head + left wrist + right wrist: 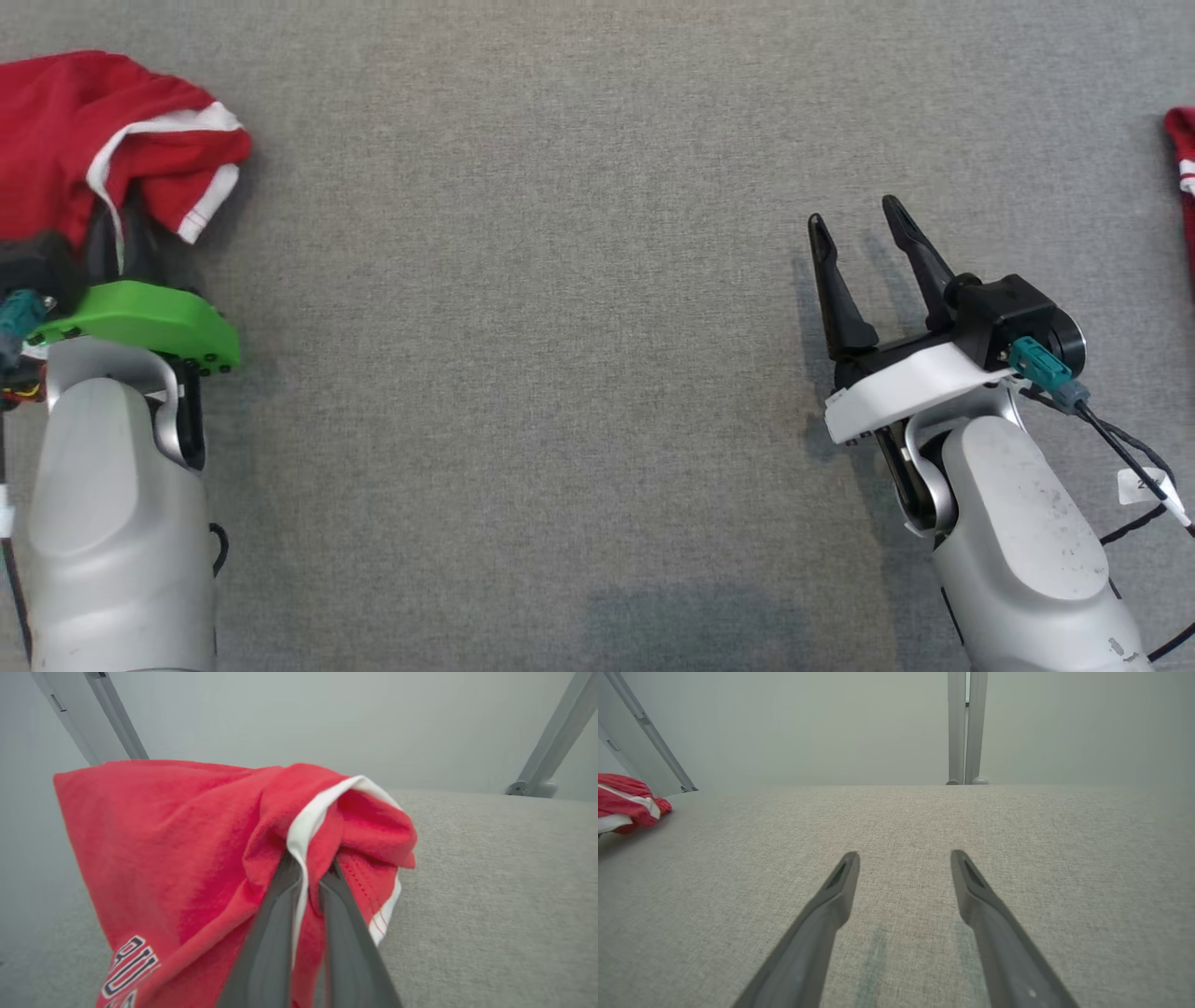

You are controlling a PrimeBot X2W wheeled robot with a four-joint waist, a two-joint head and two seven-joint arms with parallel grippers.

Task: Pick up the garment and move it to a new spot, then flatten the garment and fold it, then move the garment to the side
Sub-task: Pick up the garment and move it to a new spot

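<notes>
Pinch confirmed: our left gripper (308, 868) is clamped tight on a bunched, white-trimmed fold of the red jersey (187, 835) at the grey table's (560, 327) left edge. Our right gripper (855, 211) gapes wide, holding nothing. Risk: a thin bite could let the cloth slip as we lift.

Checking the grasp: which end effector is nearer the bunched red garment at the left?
Left. The left end effector is shut on the red garment; the right end effector stands open, apart, over the grey surface.
</notes>
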